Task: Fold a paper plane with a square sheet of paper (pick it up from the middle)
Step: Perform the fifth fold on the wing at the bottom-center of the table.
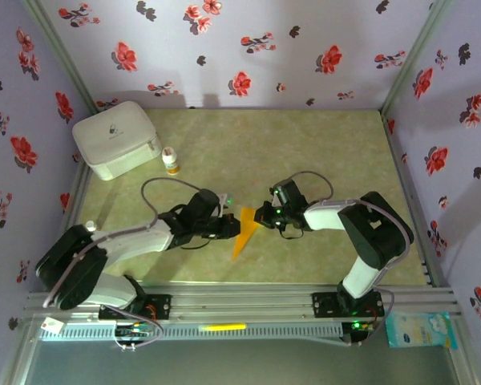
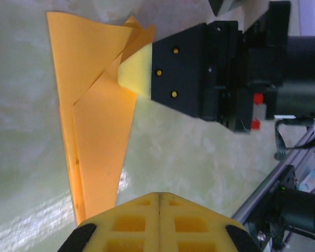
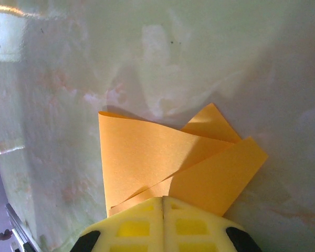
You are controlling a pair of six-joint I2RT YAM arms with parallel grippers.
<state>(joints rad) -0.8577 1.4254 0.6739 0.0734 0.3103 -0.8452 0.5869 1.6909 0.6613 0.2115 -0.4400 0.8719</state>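
Paper plane (image 1: 242,233) is clamped in the right fingers (image 3: 126,228); left fingers (image 2: 131,223) together beside it.

Paper plane (image 2: 97,136): narrow tip hidden behind left pincer (image 2: 160,196) pads, wrist view. Near edge covered by right pincer (image 3: 163,199), pads cut off at btm edge. Bottle (image 1: 171,161) label: too small, top view.

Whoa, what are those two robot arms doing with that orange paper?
They're making a paper plane. It's already folded into a long pointy shape. The right gripper has its jaws closed on the wide end. The left gripper sits right beside the plane with closed jaws, but I can't tell if it's really holding the paper.
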